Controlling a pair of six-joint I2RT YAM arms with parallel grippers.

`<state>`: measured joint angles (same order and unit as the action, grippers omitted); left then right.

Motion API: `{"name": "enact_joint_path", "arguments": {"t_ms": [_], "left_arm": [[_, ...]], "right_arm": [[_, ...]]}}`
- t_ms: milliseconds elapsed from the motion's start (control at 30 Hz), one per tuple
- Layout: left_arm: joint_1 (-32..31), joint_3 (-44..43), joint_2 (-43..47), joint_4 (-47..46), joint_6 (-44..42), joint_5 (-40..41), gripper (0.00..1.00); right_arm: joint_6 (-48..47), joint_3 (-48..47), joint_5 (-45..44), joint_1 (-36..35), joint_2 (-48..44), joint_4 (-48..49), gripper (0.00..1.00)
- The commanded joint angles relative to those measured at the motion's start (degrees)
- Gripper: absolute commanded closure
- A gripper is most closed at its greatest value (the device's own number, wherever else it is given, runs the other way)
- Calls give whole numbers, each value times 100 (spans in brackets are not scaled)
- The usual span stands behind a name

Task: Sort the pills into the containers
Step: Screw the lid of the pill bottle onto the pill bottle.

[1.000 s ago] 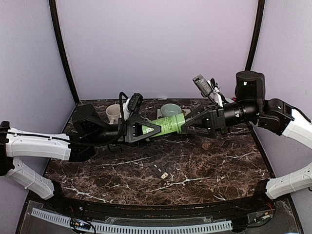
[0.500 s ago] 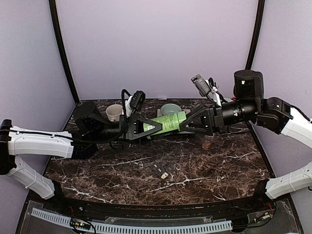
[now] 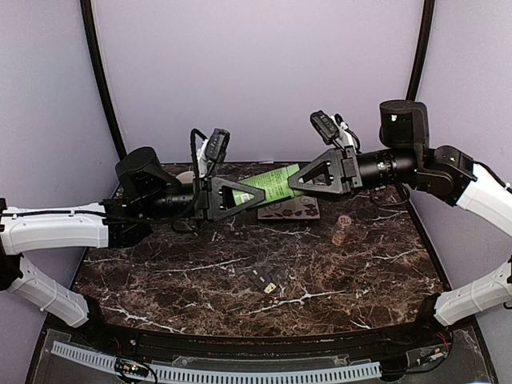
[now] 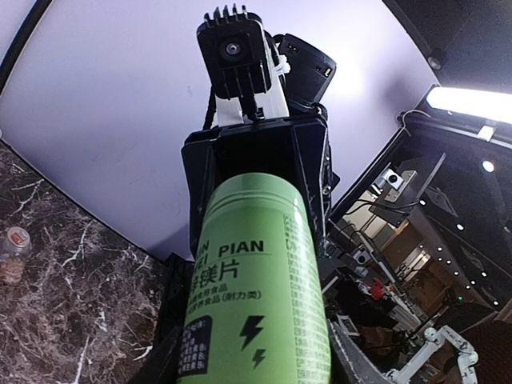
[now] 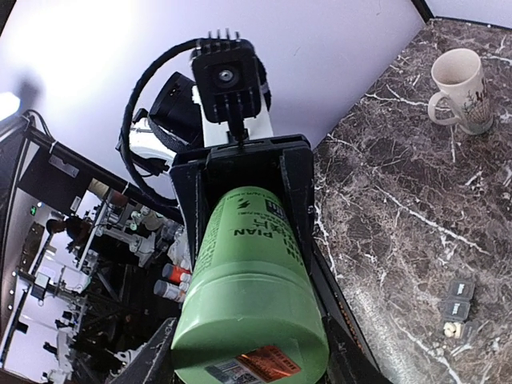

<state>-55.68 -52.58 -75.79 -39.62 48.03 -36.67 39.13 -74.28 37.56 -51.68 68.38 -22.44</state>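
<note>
Top external view: I have my left gripper point(image 3: 238, 194) and right gripper point(image 3: 310, 177) each clamped on one end of the green bottle point(image 3: 270, 183), held in the air above the table point(image 3: 144, 280). The containers point(image 3: 263, 280) lie on the marble below, well apart from both grippers.

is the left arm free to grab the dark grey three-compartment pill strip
Probably not: the left pincer is shut on the green plastic bottle held aloft with the right pincer, though the dark grey pill strip lies uncovered.
</note>
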Motion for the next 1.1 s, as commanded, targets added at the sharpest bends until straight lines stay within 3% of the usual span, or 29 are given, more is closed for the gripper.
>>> {"name": "enact_joint_path", "arguments": {"t_ms": [0,167,467,933,1067], "left_arm": [[-196,-671,-10,886,-1280,551,100],[-450,-1062,54,1810,-2326,1203,100],[-1185,-1426,146,2971,-4184,3101,100],[-1489,-909,564,2725,-4583,4413,96],[-1502,-849,612,2704,-4417,4462,77]], "right_arm": [[1065,56,101,-167,614,-5,89],[1726,465,223,-172,685,260,91],[2412,1065,362,-167,718,693,95],[2119,999,-99,-182,651,302,100],[1881,871,-290,-205,644,76,100]]}}
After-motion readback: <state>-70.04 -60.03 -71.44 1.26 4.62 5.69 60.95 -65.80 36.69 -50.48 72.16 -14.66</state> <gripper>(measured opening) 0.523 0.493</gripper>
